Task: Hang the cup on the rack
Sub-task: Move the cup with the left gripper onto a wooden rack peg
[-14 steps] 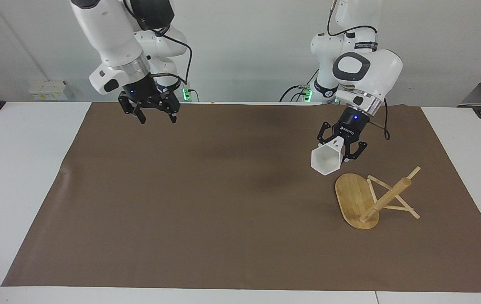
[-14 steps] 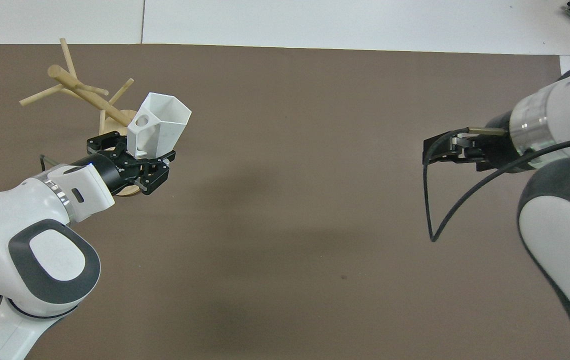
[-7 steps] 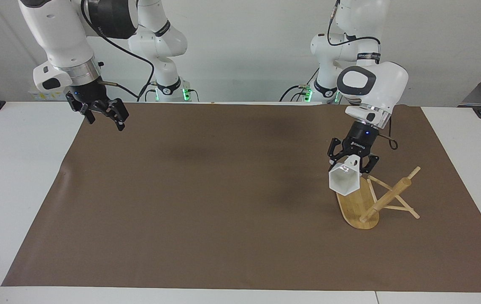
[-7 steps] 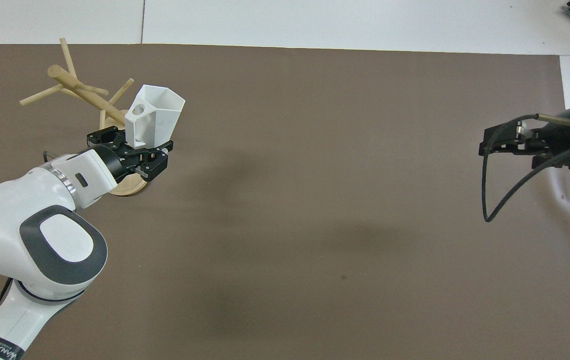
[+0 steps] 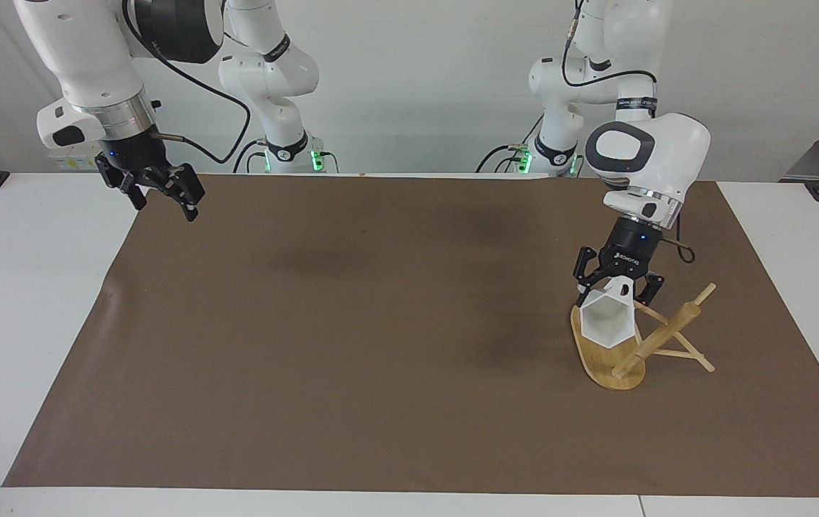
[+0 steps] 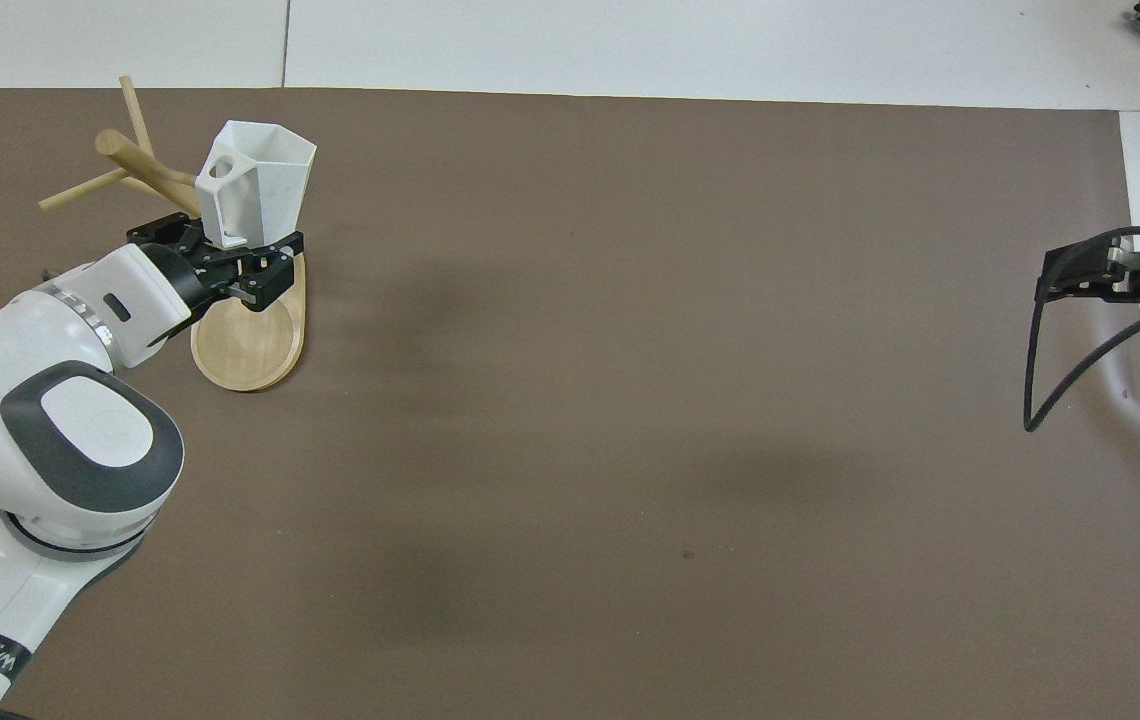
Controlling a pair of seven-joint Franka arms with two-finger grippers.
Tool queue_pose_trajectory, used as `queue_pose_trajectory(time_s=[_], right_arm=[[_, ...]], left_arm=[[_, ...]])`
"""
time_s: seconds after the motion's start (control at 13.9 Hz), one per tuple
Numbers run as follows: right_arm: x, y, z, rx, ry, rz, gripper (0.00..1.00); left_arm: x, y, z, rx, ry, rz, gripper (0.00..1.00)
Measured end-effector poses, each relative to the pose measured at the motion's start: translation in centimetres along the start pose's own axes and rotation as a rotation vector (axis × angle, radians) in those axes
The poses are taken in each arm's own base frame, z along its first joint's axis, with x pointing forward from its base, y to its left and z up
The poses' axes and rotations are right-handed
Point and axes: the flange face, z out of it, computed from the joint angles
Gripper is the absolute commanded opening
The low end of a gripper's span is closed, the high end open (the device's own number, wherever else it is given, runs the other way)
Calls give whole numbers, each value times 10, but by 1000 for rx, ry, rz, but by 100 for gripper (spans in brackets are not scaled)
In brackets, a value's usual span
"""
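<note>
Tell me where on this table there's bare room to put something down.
The brown mat lies bare from the rack to the right arm's end, where the open right gripper waits above its edge. It is crowded only at the left arm's end: the left gripper holds the cup over the rack's base.

My left gripper (image 6: 235,262) holds the cup (image 6: 255,185) over the rack (image 6: 250,340); my right gripper (image 6: 1080,275) waits open.
</note>
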Motion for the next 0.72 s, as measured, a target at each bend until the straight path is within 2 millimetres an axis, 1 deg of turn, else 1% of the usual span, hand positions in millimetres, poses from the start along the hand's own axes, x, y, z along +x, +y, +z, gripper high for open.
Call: queue_pose_trajectory(time_s=[0.36, 0.58, 0.72], right_arm=[[-2, 27, -16, 3, 25, -37, 100], [-10, 30, -29, 6, 25, -42, 100], [-20, 30, -36, 4, -9, -58, 100]], left_arm=[[-1, -2, 4, 0, -5, -32, 0], [-1, -5, 4, 5, -4, -65, 0], [-4, -13, 2, 16, -5, -89, 0]])
